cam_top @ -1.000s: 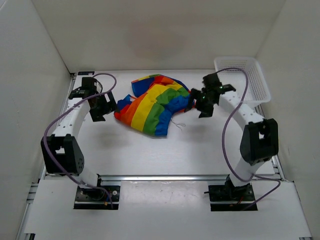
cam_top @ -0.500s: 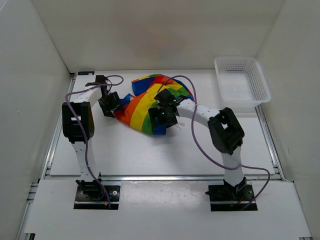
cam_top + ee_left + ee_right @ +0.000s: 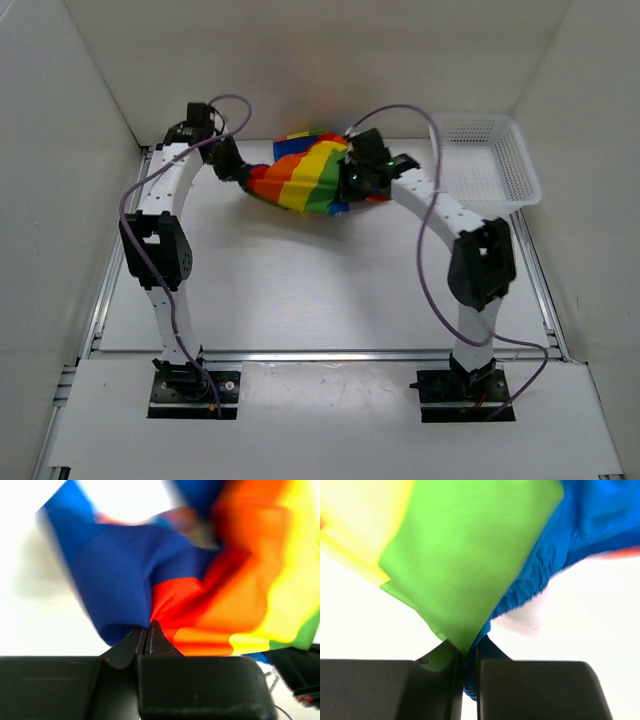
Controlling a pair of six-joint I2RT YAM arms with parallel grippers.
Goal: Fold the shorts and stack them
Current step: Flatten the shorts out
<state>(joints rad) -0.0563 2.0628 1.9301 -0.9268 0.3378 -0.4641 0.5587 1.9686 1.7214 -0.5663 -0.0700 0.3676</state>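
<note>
1. The white table carries both arms at its near edge. Each arm reaches up and over toward the far wall.
2. The shorts hang as a bunched, sagging band over the far middle of the table, strung between the two grippers. The stripes run blue, red, orange, yellow and green from left to right. Whether the lowest fold touches the table cannot be told.
3. A white mesh basket sits in the far right corner, apart from the cloth and just beyond the right arm's forearm.
4. The left gripper meets the left end of the shorts, and the right gripper meets the right end, so the cloth lies between them.
5. In the left wrist view, the left fingers are pinched almost together. A gather of fabric is clamped at the tips where the blue stripe meets the red, and the cloth fans away from there.
6. In the right wrist view, the right fingers are likewise nearly together, leaving only a thin slit. They grip the edge where green meets blue, and blue fabric runs down into the slit.
</note>
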